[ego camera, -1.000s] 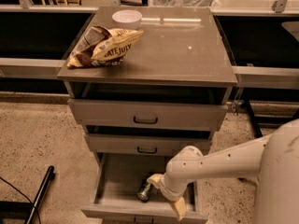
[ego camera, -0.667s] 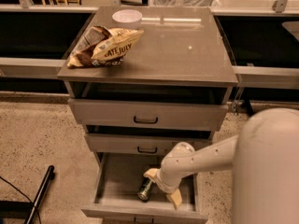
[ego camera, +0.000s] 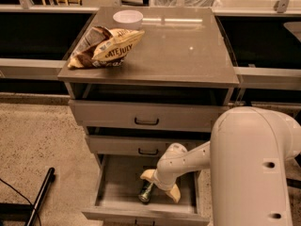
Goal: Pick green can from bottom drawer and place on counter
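Arm swung left, end effector (ego camera: 161, 184) open by 1 green can (ego camera: 146, 192) in bottom drawer (ego camera: 115, 190)

You see a smooth white arm (ego camera: 188, 160), its bulky housing (ego camera: 254, 159) dotted with dark holes, perhaps screws; the gripper (ego camera: 159, 188) in the bottom drawer (ego camera: 117, 189) has cream-yellow fingers (ego camera: 148, 174).

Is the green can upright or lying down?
Lying down: the green can stretches along the bottom drawer floor; the gripper is open beside it.

High camera looks down over counter (ego camera: 188, 46), pincer (ego camera: 159, 185) inside bottom drawer (ego camera: 115, 192)
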Controlling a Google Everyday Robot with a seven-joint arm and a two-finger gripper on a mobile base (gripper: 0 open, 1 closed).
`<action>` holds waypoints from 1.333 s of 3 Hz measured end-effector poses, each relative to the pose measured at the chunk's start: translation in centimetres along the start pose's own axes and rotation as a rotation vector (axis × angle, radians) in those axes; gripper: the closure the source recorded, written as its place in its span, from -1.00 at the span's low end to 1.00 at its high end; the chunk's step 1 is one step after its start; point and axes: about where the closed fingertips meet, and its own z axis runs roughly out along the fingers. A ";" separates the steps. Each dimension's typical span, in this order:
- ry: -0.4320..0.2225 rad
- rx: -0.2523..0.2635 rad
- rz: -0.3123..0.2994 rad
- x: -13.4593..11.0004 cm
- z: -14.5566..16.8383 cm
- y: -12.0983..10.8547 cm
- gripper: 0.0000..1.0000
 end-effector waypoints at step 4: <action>-0.117 0.342 -0.141 0.3 8.9 -4.6 -1.00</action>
